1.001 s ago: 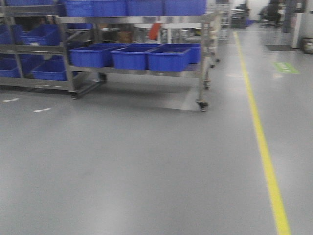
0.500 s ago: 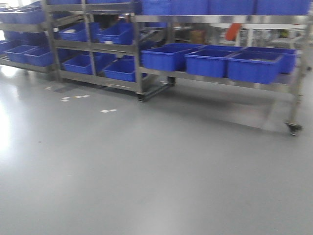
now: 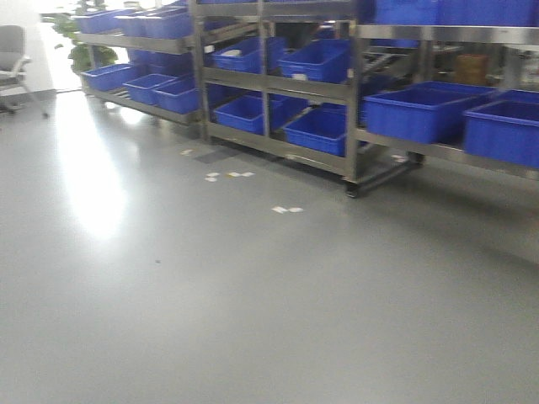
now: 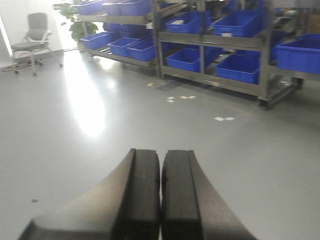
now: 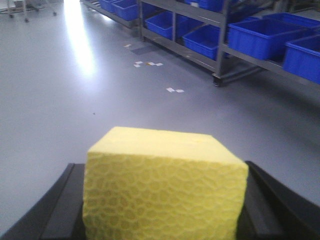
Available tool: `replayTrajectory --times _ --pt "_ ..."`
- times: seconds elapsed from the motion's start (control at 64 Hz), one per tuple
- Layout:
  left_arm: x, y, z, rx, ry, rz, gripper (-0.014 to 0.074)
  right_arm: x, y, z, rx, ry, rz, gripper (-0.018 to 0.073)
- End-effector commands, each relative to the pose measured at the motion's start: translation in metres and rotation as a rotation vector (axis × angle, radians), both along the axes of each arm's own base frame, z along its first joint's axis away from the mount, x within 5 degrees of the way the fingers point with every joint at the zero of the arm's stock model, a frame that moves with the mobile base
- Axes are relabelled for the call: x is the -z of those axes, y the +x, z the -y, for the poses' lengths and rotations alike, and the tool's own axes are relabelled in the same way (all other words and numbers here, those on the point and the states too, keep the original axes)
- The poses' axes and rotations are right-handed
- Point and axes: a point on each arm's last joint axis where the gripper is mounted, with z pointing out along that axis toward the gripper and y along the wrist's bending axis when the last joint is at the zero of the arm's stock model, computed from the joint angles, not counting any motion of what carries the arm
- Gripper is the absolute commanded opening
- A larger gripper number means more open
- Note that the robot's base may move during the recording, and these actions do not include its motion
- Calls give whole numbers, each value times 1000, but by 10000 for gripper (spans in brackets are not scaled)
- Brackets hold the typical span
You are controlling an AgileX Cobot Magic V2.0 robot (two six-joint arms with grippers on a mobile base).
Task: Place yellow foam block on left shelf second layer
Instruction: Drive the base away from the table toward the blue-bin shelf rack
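Observation:
The yellow foam block fills the bottom of the right wrist view, held between the two black fingers of my right gripper, which is shut on it above the grey floor. My left gripper is shut and empty, its two black pads touching. The metal shelf racks with blue bins stand at the back of the front view, ahead and to the right. They also show in the left wrist view and the right wrist view. Neither gripper shows in the front view.
A grey office chair and a plant stand far left by a bright doorway. White tape marks lie on the floor before the racks. A rack with large blue bins stands at right on a castor.
The front view has swung left: the racks slid to the right across the frame, the yellow floor line left view, and the chair and bright doorway came in at far left.

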Motion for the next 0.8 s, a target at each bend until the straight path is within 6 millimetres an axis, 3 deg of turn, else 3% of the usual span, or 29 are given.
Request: replayTrajectory --times 0.0,0.782 --pt "0 0 2 23 -2 71 136 -15 0 0 1 3 97 260" --pt "0 0 2 23 -2 71 136 -16 0 0 1 4 100 260"
